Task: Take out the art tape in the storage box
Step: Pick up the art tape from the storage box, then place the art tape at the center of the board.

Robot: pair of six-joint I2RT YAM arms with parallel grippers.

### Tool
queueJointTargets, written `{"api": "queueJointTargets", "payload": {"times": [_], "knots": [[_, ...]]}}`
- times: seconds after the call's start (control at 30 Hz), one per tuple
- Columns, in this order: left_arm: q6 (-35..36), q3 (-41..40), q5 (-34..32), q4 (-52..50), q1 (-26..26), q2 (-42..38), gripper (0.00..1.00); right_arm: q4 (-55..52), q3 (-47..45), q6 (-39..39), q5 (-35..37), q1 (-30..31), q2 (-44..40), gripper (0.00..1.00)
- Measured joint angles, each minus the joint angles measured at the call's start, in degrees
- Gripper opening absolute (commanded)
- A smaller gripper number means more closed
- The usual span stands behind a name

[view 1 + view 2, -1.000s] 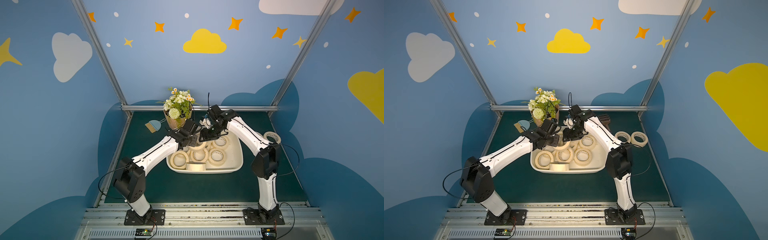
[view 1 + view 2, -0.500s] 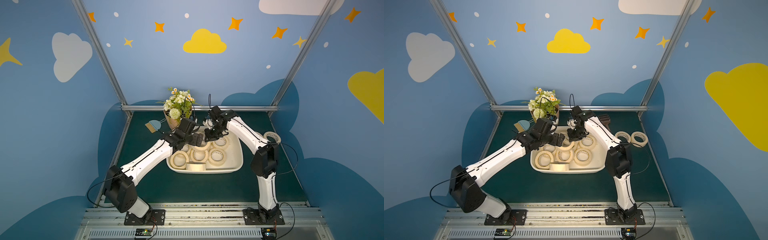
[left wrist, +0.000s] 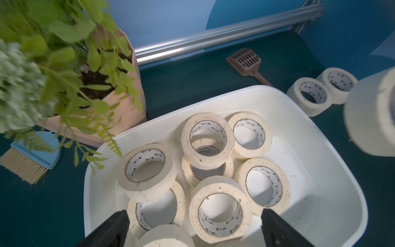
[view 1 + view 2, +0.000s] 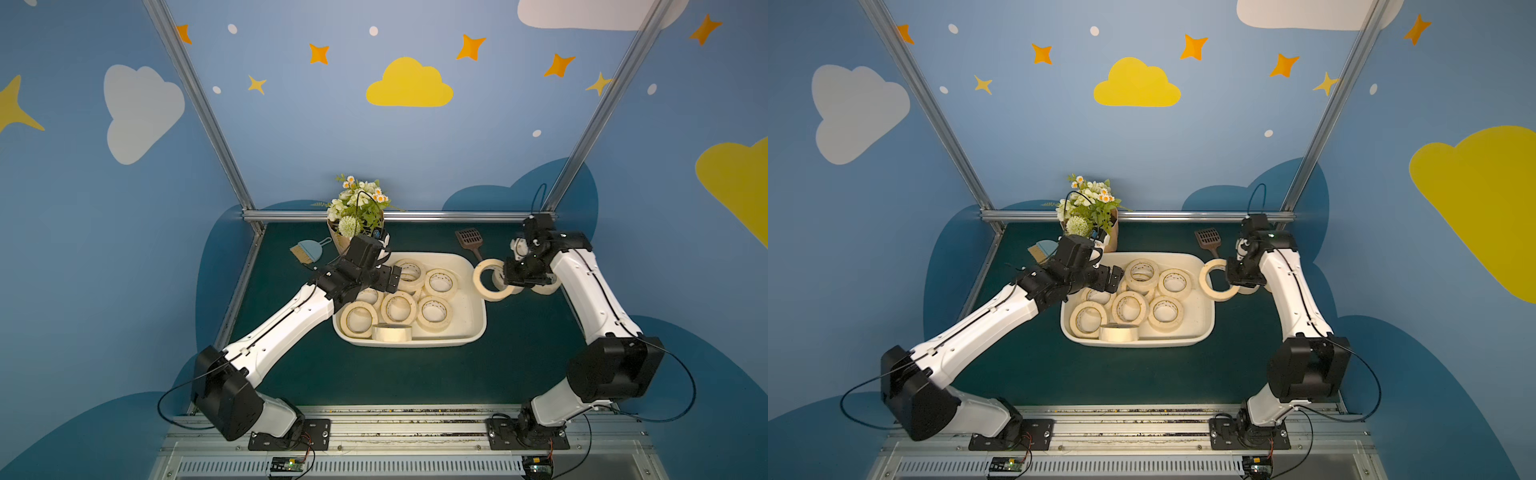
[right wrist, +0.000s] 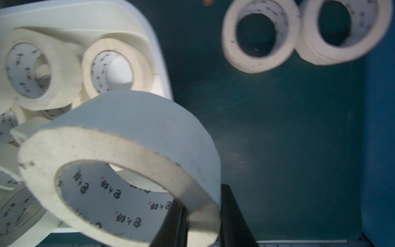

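The storage box stands mid-table, with several art tape rolls lying and stacked inside. My right gripper is shut on the wall of one art tape roll. It holds the roll in the air just past the box's right rim. My left gripper hangs open over the box's left part, with nothing between its fingers.
Two more rolls lie side by side on the green mat right of the box, under the right arm. A potted plant, a blue dustpan brush and a brown scoop stand behind the box.
The right gripper took a roll from the left gripper above the box and carried it rightward past the rim. The left gripper opened and rose over the box's left side.
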Motion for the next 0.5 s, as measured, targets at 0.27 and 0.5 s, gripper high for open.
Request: {"api": "queueJointTargets", "payload": {"times": [0.27,0.5], "knots": [[-2.34,-3.87,3.93,-1.73,0.24,4.35,1.0,3.02,-6.91,0.46,0.28,-28.46,5.75,0.0],[-2.32,-3.87,6.03,-3.39,0.22,5.09,1.0,5.09,-5.68,0.66,2.08,-31.04,16.68,0.0]]}}
